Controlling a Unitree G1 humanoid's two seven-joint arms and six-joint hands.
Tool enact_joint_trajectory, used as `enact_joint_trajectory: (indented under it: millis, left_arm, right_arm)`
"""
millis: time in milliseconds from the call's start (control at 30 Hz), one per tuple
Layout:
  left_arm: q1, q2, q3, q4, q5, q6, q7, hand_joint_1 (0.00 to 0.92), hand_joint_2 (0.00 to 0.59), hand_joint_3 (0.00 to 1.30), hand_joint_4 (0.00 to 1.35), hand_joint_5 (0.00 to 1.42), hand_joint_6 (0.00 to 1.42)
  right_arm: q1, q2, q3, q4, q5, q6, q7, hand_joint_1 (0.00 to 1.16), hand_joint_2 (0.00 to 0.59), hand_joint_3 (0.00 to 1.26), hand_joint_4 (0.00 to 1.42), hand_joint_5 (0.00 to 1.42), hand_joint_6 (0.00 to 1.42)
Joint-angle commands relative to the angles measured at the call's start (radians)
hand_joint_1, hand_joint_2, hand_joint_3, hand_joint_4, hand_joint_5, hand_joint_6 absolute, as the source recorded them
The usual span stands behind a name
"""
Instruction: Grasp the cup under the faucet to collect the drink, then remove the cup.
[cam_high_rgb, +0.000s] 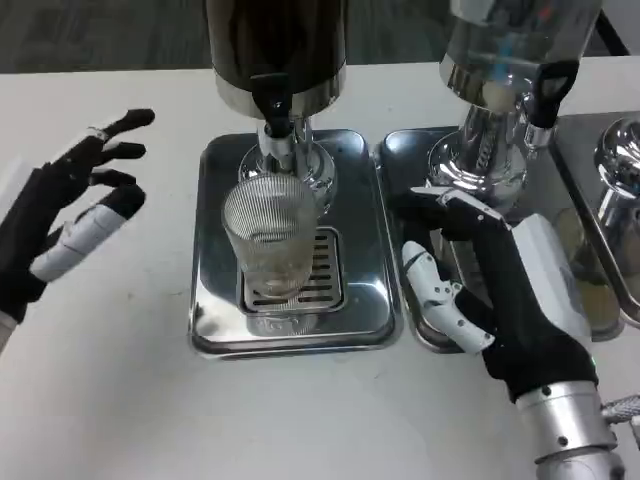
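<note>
A clear ribbed cup (272, 240) stands upright on the slotted grate of a steel drip tray (215, 240), directly below the black faucet (272, 100) of a dark drink dispenser (275, 45). The cup looks empty. My left hand (75, 215) hovers over the bare table left of the tray, fingers spread, holding nothing. My right hand (485, 290) is to the right of the tray, over the neighbouring tray, fingers apart and pointing toward the cup, a short gap away from it.
A second dispenser (510, 50) with clear liquid stands on its own steel tray (400, 150) at the right, its tap (548, 95) above my right hand. A third steel stand (620, 160) sits at the far right edge. White table lies in front.
</note>
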Motion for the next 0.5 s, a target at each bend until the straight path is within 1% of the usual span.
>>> enact_joint_trajectory:
  millis: [33,100,200,233,267,300,367,433,500]
  left_arm:
    - [-0.055,0.004,0.078,-0.033,-0.209,0.106,-0.280,0.000,0.072,0.28,0.18,0.26,0.39]
    - [-0.079,0.013,0.108,-0.048,-0.274,0.176,-0.394,0.000,0.077,0.30,0.19,0.26,0.39]
    - [-0.160,0.041,0.158,-0.058,-0.390,0.386,-0.619,0.000,0.077,0.31,0.20,0.26,0.39]
    - [-0.180,0.046,0.172,-0.057,-0.410,0.433,-0.665,0.000,0.084,0.32,0.20,0.25,0.37]
    - [-0.202,0.051,0.183,-0.052,-0.424,0.478,-0.705,0.000,0.080,0.32,0.20,0.25,0.36]
    - [-0.239,0.060,0.191,-0.036,-0.439,0.547,-0.763,0.000,0.081,0.34,0.21,0.24,0.35]
    - [-0.298,0.071,0.207,-0.004,-0.447,0.648,-0.848,0.000,0.075,0.35,0.22,0.25,0.34]
    - [-0.359,0.080,0.217,0.036,-0.445,0.731,-0.916,0.000,0.073,0.36,0.23,0.25,0.34]
    - [-0.407,0.086,0.227,0.073,-0.440,0.789,-0.962,0.000,0.069,0.37,0.23,0.25,0.33]
  right_arm:
    - [-0.011,-0.004,-0.001,0.023,0.013,-0.010,0.006,0.34,0.461,0.43,0.39,0.37,0.34]
    - [-0.013,-0.004,0.000,0.028,0.013,-0.009,0.006,0.34,0.461,0.43,0.40,0.37,0.34]
    - [-0.012,-0.004,-0.001,0.041,0.017,-0.009,0.006,0.34,0.461,0.43,0.40,0.37,0.34]
    - [-0.013,-0.004,-0.001,0.044,0.018,-0.009,0.006,0.34,0.461,0.43,0.40,0.37,0.34]
    - [-0.013,-0.005,0.000,0.047,0.017,-0.008,0.005,0.34,0.461,0.43,0.40,0.37,0.34]
    - [-0.014,-0.005,0.000,0.048,0.017,-0.008,0.005,0.34,0.461,0.43,0.40,0.37,0.34]
    - [-0.015,-0.004,0.001,0.054,0.017,-0.006,0.001,0.34,0.461,0.43,0.38,0.37,0.34]
    - [-0.016,-0.002,0.002,0.057,0.014,-0.004,-0.001,0.34,0.461,0.43,0.38,0.37,0.34]
    - [-0.015,-0.001,0.004,0.061,0.013,-0.002,-0.002,0.34,0.461,0.43,0.38,0.37,0.34]
